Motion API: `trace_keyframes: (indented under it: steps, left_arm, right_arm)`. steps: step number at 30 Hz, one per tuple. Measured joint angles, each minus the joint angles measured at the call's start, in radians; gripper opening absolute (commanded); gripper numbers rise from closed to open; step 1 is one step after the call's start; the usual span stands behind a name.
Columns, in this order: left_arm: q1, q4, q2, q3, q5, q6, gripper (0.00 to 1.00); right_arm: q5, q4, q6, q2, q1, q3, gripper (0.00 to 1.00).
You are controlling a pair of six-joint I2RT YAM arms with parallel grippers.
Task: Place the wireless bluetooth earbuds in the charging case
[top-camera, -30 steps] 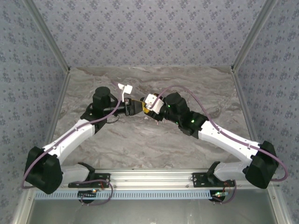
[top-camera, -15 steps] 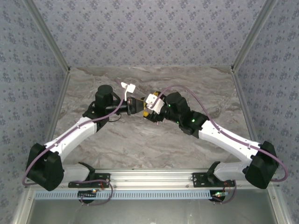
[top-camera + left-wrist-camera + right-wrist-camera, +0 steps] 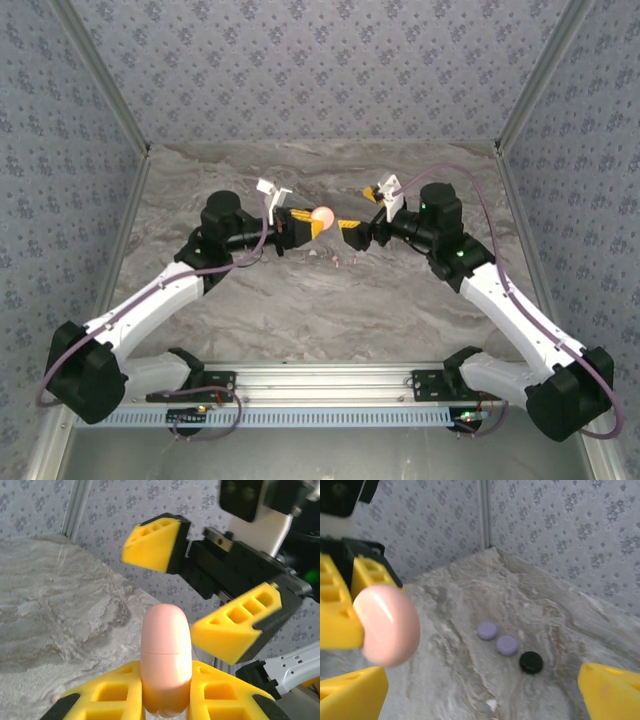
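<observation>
Left gripper (image 3: 316, 222) clamped on pink charging case (image 3: 166, 650); right gripper (image 3: 352, 231) spread apart opposite, gap between; specks (image 3: 335, 259) below unclear.

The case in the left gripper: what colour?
The case is pale pink, clearest in the left wrist view.

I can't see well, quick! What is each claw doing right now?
Left claw: shut on the pink case.
Right claw: open, holding nothing.
</observation>
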Motion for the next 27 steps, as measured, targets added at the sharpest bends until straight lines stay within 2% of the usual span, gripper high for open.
trace_keyframes:
  steps: [7, 27]
  left_arm:
    - [-0.036, 0.041, -0.001, -0.015, -0.029, 0.084, 0.04]
    - [-0.056, 0.044, 0.0, -0.025, -0.072, 0.147, 0.03]
  right_arm:
    - [-0.086, 0.047, 0.084, 0.036, -0.001, -0.001, 0.96]
    - [-0.093, 0.051, 0.112, 0.078, -0.047, 0.042, 0.95]
